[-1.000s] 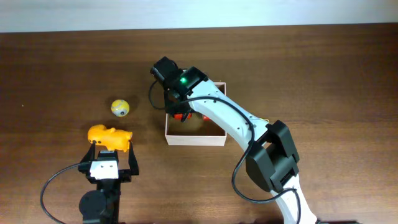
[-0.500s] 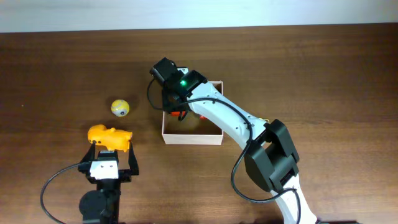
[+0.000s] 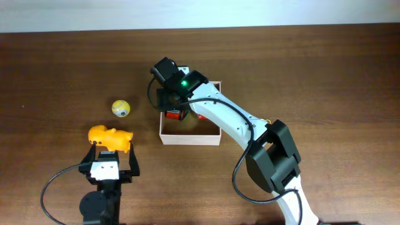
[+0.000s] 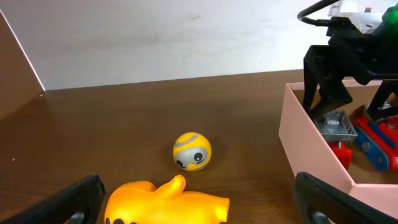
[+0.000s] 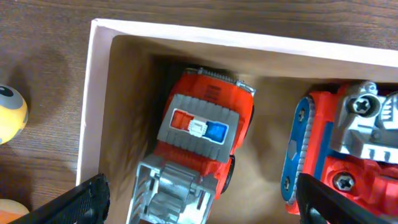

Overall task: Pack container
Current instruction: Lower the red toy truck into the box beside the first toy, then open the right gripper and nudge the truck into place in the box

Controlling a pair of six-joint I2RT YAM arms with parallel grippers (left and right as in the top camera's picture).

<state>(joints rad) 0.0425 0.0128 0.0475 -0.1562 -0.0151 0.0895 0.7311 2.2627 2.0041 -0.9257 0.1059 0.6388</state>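
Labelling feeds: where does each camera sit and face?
Overhead: above the wooden table, facing down at a slant; left gripper, right gripper and arms show.
Left wrist: low, facing across at a small yellow ball and the square white-walled cardboard box; own black fingers show.
Right wrist: above the box, facing down at a red toy truck; own fingers show.
Shared: ball and box, all views.
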